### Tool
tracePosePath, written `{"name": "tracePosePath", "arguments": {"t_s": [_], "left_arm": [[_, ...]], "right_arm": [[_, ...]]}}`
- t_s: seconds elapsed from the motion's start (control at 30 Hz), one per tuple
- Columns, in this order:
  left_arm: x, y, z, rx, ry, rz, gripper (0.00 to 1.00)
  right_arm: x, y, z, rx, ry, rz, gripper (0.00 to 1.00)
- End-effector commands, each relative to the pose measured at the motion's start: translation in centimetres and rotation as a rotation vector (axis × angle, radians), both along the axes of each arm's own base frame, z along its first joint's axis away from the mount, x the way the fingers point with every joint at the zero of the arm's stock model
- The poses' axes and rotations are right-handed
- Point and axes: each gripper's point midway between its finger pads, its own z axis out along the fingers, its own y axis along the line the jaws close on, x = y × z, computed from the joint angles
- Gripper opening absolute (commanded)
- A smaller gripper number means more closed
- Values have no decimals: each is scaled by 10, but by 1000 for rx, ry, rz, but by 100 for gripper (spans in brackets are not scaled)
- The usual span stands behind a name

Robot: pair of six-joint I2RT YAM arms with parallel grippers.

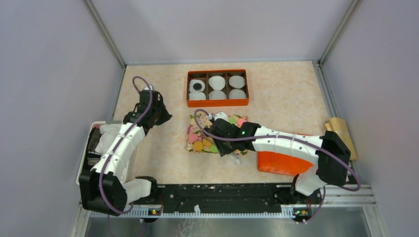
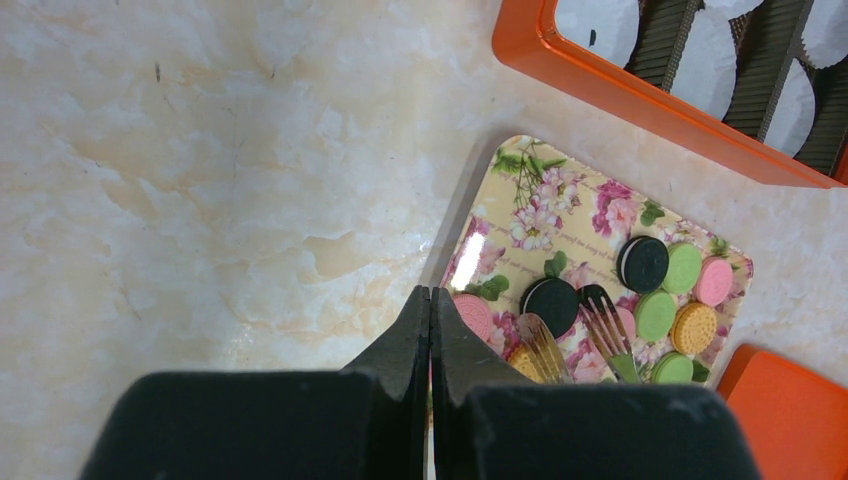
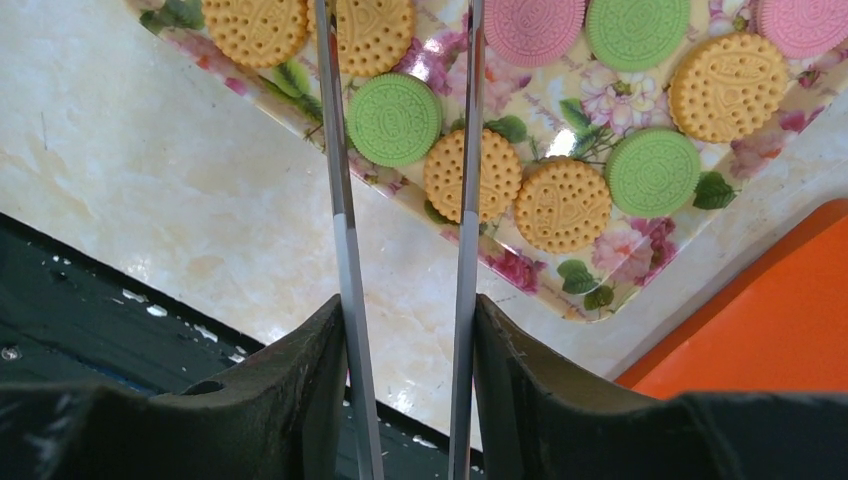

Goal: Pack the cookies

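Several cookies (image 1: 201,143) in pink, green, orange and black lie on a floral tray (image 1: 188,147). My right gripper (image 3: 405,310) is part open, holding metal tongs (image 3: 341,200), whose two arms reach over the tray's near edge. A green cookie (image 3: 394,119) lies between the arms, and an orange cookie (image 3: 472,173) sits under the right arm. The tongs' forked tips (image 2: 610,335) hover by a black cookie (image 2: 551,305). My left gripper (image 2: 430,300) is shut and empty, over bare table just left of the tray (image 2: 540,200). One black cookie (image 1: 197,86) sits in a paper cup in the orange box (image 1: 217,102).
The orange box (image 2: 640,100) behind the tray holds several white paper cups (image 1: 216,82). An orange lid (image 1: 279,162) lies right of the tray, under my right arm. A white basket (image 1: 94,143) stands at the left edge, a brown paper bag (image 1: 341,131) at the right.
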Motion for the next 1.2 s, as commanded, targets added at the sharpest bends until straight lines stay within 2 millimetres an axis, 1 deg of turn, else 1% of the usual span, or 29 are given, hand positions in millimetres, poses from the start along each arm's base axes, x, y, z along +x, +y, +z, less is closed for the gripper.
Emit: {"name": "tracePosePath", "arguments": {"t_s": [0.0,0.07,0.17,0.23,0.33,0.4,0.5,0.67,0.93,1.17], "left_arm": [[-1,0,11,-11,-37,-2,0],[-1,1,10,-10,-37,0,0],[-2,1,9,-9,-35,1,0],[-2,1,8,-8,-32,1,0],[-2,1,6,-8,-27,-2,0],[-2,0,7,-9,-30,-3,0],[-2,0,6,-11,-29,-4,0],[0,-2,5,-20,-28,-13,0],[0,0,3,-16,-26,-12,0],[3,-1,1,-22,-24,-15,0]], "right_arm": [[-6,7,5,29,18,16,43],[-5,6,6,29,14,13,43],[-4,6,6,19,8,7,39],[-3,6,7,20,3,3,27],[2,5,9,6,-16,-8,13],[7,4,13,-2,-39,-19,9],[15,5,22,2,-82,-38,1],[30,13,38,13,-148,-54,0],[32,21,32,3,-140,-35,0],[47,29,59,20,-218,-38,0]]}}
